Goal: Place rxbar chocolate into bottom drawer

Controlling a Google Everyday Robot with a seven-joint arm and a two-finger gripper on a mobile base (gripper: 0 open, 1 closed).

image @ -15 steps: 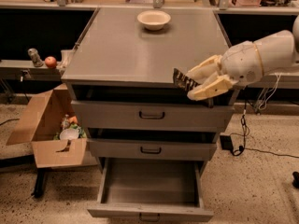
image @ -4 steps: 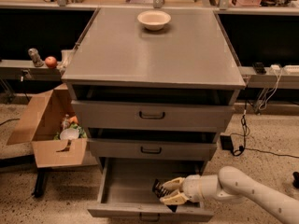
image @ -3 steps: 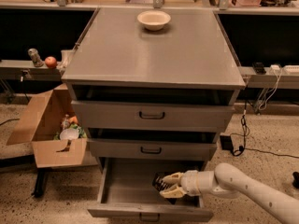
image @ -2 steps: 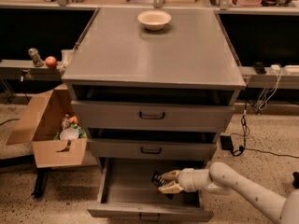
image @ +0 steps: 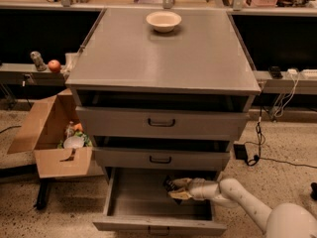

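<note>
The tool (image: 177, 188) is inside the open bottom drawer (image: 138, 200), near its right back corner. Its fingers are clamped on the dark rxbar chocolate (image: 168, 183), which sticks out beyond the tips.

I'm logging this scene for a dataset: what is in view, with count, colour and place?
cabinet: 1, grey, centre of view
upper drawers: 2, grey, above the bottom one
bottom drawer: 1, grey, pulled open
bowl: 1, cream, rear of the cabinet top
box: 1, brown cardboard, on the floor left of the cabinet, odds and ends inside
apple: 1, red, on the ledge at left
adapter: 1, black, on the floor right of the cabinet
bar: 1, dark, in the tool's grip inside the bottom drawer
arm: 1, white, reaching in from lower right
tool: 1, cream, inside the bottom drawer, right of middle, shut on the bar
</note>
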